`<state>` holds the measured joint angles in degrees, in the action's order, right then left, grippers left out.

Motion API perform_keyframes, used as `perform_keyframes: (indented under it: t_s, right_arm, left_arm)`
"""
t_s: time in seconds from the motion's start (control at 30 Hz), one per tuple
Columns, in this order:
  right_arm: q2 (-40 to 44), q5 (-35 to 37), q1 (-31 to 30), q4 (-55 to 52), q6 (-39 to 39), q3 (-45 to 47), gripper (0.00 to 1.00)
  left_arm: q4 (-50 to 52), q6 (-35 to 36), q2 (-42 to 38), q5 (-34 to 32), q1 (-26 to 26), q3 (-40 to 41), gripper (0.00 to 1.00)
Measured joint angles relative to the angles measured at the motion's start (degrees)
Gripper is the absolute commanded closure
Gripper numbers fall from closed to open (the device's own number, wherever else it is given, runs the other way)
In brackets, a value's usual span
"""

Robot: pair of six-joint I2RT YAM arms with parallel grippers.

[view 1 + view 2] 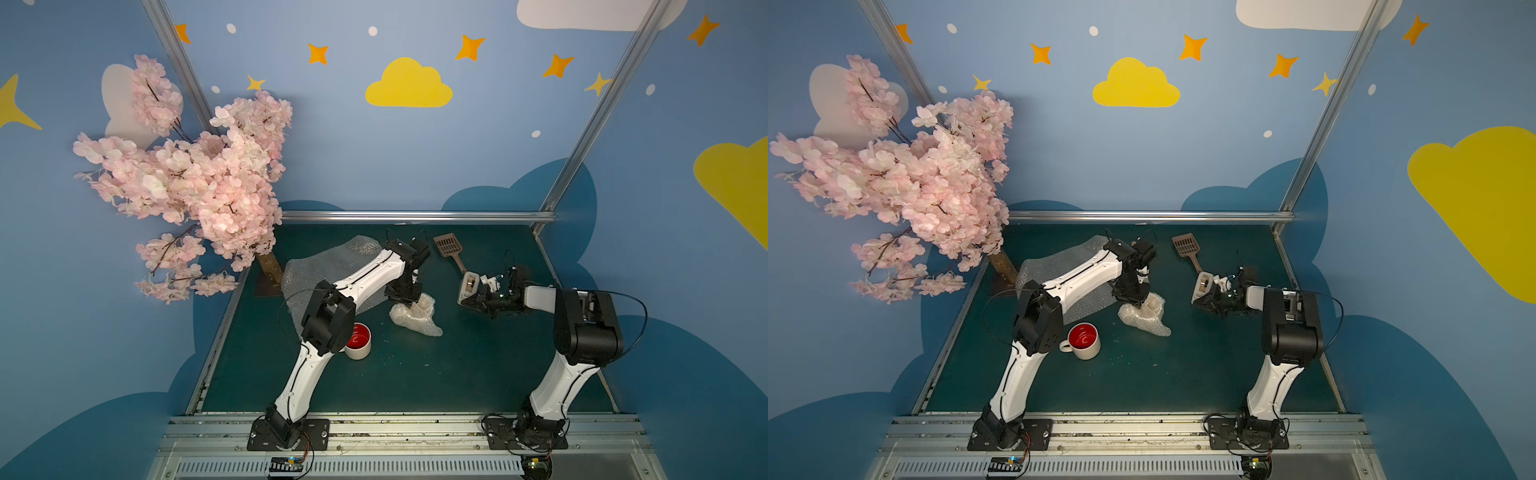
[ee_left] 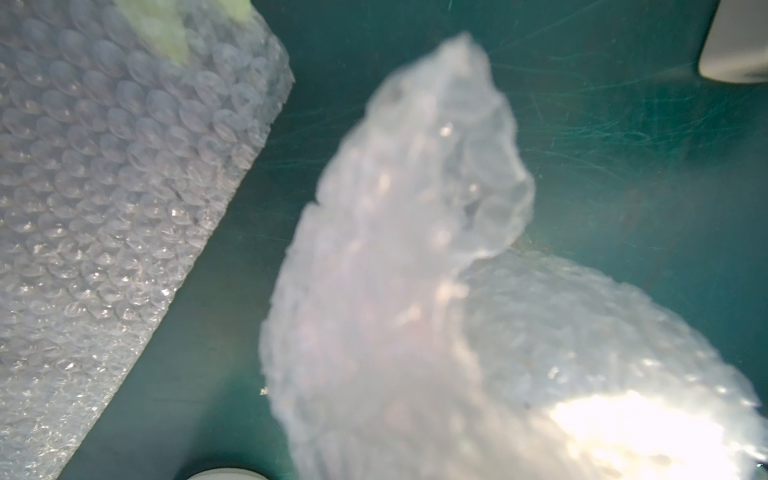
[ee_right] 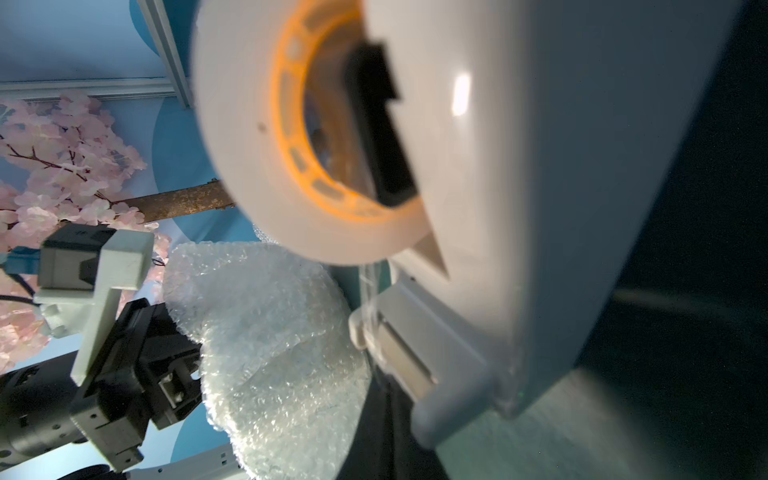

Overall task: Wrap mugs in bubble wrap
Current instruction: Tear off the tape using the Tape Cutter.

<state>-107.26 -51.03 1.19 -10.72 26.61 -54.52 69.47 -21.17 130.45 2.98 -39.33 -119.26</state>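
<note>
1. Mug (image 1: 1084,341), squat, cream-white ceramic, loop handle, glossy red inside: is standing upright and unwrapped on the dark green desk (image 1: 1163,374), on its left half, just beside the left arm's elbow.
2. Bubble wrap bundle (image 1: 415,318), crumpled translucent whitish plastic dotted with small air bubbles: is lying near the middle of the desk, beyond the mug and apart from it. One flap is standing up. A cream tint is showing through the plastic, but what is inside cannot be told.
3. Bubble wrap sheet (image 1: 328,268), the same plastic, spread flat: is lying at the far left of the desk, passing under the left arm.
4. Left end effector (image 1: 409,302), black, pointing down: is pinching the raised flap of the bubble wrap bundle.
5. Right end effector (image 1: 478,297), black: is clamping a white plastic tape dispenser (image 1: 467,286) loaded with a whitish roll on an orange core, holding it near the right of the bundle, not touching it.
6. Scoop (image 1: 448,248), brown slotted plastic, long handle: is lying flat at the far side of the desk, beyond the dispenser.
7. Blossom tree (image 1: 195,178), artificial, pink: is standing at the far left corner.
</note>
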Motion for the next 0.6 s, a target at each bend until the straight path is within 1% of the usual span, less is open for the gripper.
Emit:
perform_keyframes:
  t_s: [0.3, 0.6]
  right_arm:
    - [-0.7, 0.9, -0.2, 0.5, -0.6, -0.1, 1.00]
    - [-0.6, 5.4, -1.0, -7.9, -3.1, -4.2, 1.00]
  left_arm:
    - [0.0, 0.0, 0.0, 0.0, 0.0, 0.0, 0.78]
    - [0.0, 0.0, 0.0, 0.0, 0.0, 0.0, 0.78]
